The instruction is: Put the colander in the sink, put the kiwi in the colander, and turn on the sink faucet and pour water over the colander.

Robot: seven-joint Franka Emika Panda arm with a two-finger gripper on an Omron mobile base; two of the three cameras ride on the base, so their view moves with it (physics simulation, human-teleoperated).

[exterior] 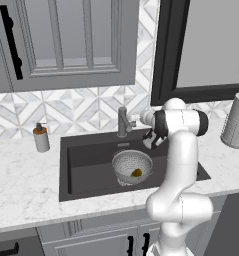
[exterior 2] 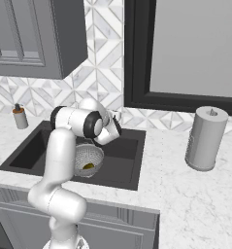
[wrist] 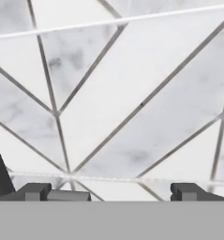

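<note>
Resting in the colander, the kiwi is seen inside the sink. Jaws are held wide and empty beside the faucet. Its lever could be missed, since tile is faced.

No text, label, brand, number or sign can be read anywhere in these pictures.
</note>
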